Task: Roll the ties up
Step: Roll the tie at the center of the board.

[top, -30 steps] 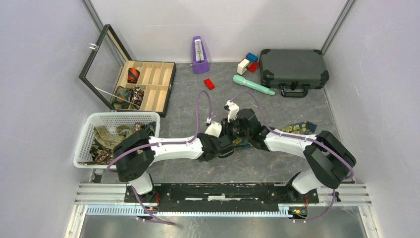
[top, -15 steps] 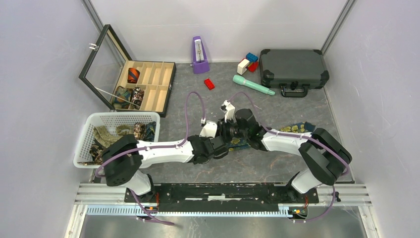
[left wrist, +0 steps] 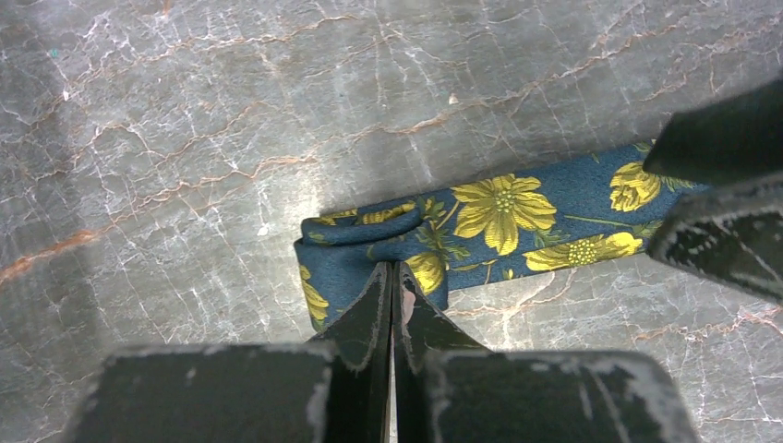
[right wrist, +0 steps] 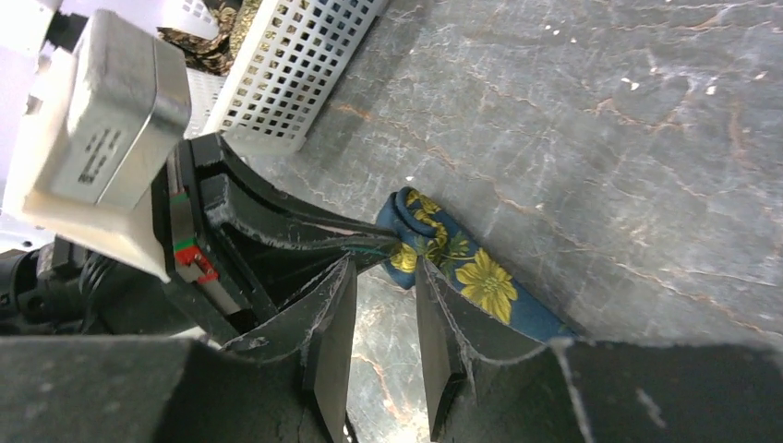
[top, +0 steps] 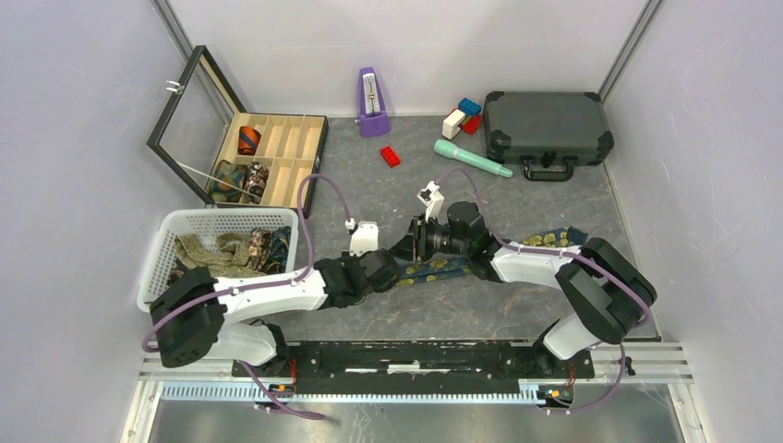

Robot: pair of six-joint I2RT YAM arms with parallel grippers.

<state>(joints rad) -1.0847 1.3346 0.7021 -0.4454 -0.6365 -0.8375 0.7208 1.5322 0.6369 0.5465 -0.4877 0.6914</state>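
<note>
A navy flowered tie (top: pixel 441 268) with yellow blooms lies flat on the grey marble table (top: pixel 369 194), in the middle of the scene. It runs from a folded-over end on the left to a wider end far out on the right.

The left gripper (top: pixel 394 273) reaches in from the left. Its fingers are pressed tight together and pinch the folded end of the tie (left wrist: pixel 503 208). In the left wrist view the two fingertips (left wrist: pixel 374 295) meet right on that curled fold.

The right gripper (top: pixel 417 249) hangs well above the table just beside the left one, on its right. Its fingers are partly spread and hold nothing. In the right wrist view the right gripper (right wrist: pixel 383 309) sits well above the tie (right wrist: pixel 482 284), next to the fold. The left gripper (right wrist: pixel 383 242) comes in from the left there and touches the same end.

A white basket (top: pixel 162 245) stands at the left edge with loose ties (top: pixel 217 249) heaped in it. Beyond it, an open wooden box (top: pixel 309 175) holds rolled ties (top: pixel 249 140) in its left compartments. Along the far side are a purple metronome (top: pixel 372 103), a red block (top: pixel 391 157), a teal tool (top: pixel 471 157) and a black case (top: pixel 547 129), all well apart from the grippers.
</note>
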